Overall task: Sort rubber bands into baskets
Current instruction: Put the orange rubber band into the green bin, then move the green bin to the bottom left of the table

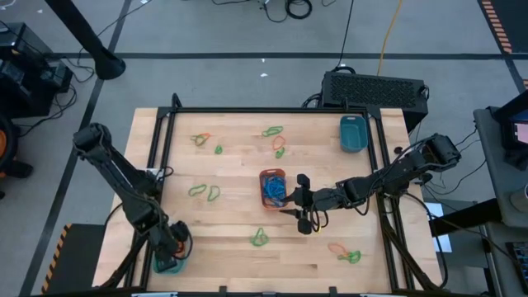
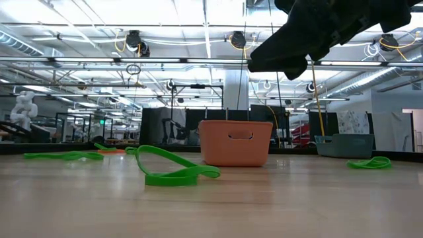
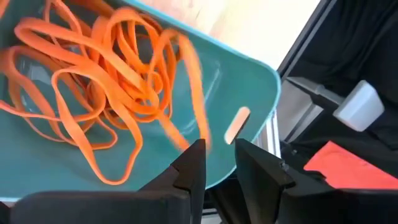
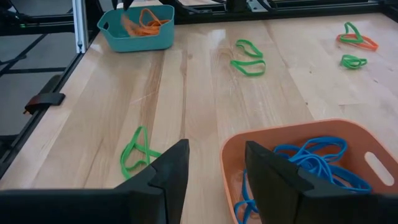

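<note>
- Rubber bands (image 1: 204, 191) are seen scattered over the worktop (image 1: 231, 247) around the orange basket (image 1: 273, 187), which is taken as the landmark: green and orange loops lie well apart from it on every side.
- Blue bands (image 4: 314, 163) are piled inside the orange basket, so it appears that blue is being collected there.
- Orange bands (image 3: 106, 87) are heaped in a teal basket (image 1: 167, 262) at the worktop's near left corner, far from the orange basket; a second teal basket (image 1: 352, 133) is placed toward the far right corner, and nothing is made out inside it, so green is probably meant for it.
- The left pincer (image 3: 216, 163) is held right over the rim of the corner teal basket, its fingers parted by a narrow gap with nothing pinched between them; one orange band is seen blurred above the pile, so a drop is judged to be in hand.
- The right pincer (image 4: 214, 171) is hung just beside the orange basket, spread and empty, angled toward a green band (image 4: 138, 154) lying near that basket, which is judged a likely next pick.
- Many loose bands are left, so the sorting is judged far from complete.
</note>
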